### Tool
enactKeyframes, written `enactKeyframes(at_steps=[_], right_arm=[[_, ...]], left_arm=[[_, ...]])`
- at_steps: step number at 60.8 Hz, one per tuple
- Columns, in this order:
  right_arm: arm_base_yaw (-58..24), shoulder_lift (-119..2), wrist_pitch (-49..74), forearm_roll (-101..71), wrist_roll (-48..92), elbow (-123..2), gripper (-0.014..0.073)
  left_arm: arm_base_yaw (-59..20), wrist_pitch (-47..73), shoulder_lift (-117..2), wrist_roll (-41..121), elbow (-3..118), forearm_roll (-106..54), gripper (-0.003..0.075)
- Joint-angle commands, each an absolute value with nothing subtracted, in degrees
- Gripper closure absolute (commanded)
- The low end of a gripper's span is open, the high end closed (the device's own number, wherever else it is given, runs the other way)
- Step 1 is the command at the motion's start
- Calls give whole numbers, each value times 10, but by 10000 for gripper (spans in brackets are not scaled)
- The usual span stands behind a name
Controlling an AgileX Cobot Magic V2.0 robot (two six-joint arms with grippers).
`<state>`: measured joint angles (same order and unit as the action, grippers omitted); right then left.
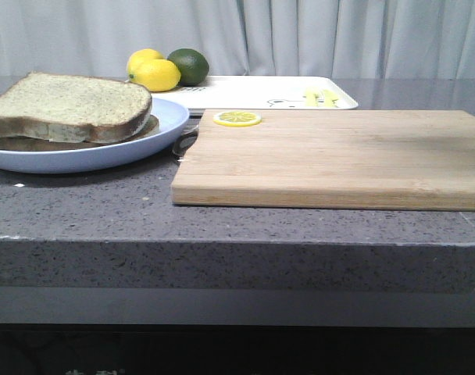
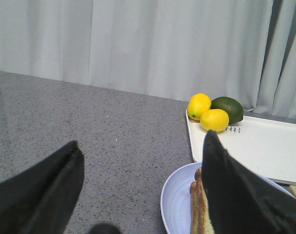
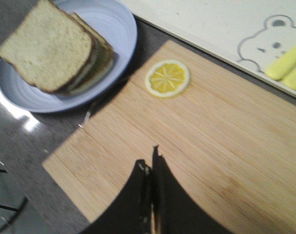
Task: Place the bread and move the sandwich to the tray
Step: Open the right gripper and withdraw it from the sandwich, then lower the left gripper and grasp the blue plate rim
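Sitting at the worktop's far edge, tray [image 1: 245,91] is carrying two lemons [image 1: 153,72] and a lime [image 1: 189,66] at its left end. Cutting board [image 1: 339,156] is lying along the near edge. Plate [image 1: 81,152] off its left corner is holding the sandwich [image 3: 65,48], bread [image 1: 66,105] already on top. Left gripper [image 2: 138,195] is hanging left of the plate, fingers spread. Right gripper [image 3: 152,165] is over the board, fingers pressed together, empty. I'd lift the sandwich itself, keeping it level.

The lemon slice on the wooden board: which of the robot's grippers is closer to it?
Probably the right. The right gripper hovers shut over the board that carries the lemon slice; the left gripper hangs open by the blue plate, slice out of its view.
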<state>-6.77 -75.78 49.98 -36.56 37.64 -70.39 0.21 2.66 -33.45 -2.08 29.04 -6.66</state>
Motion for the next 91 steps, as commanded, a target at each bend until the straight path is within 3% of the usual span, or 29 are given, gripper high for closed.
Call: enactKeyframes(at_steps=[1, 15, 29, 42, 67, 91], right_arm=[[-45, -710, 491, -298, 329, -716, 703], [-28, -596, 438, -42, 126, -659, 703], [-31, -430, 285, -70, 109, -493, 703], [-31, -323, 233, -81, 109, -376, 703], [-31, -305, 224, -81, 109, -350, 703], [-31, -305, 224, -81, 109, -350, 703]], left_arm=[[3, -21, -338, -22, 310, -66, 225], [3, -19, -338, -22, 310, -66, 225], [3, 55, -373, -22, 342, -66, 225], [2, 184, -508, -22, 450, -66, 225], [-48, 356, -792, -22, 654, -66, 225], [-51, 362, -886, -22, 688, -17, 225]])
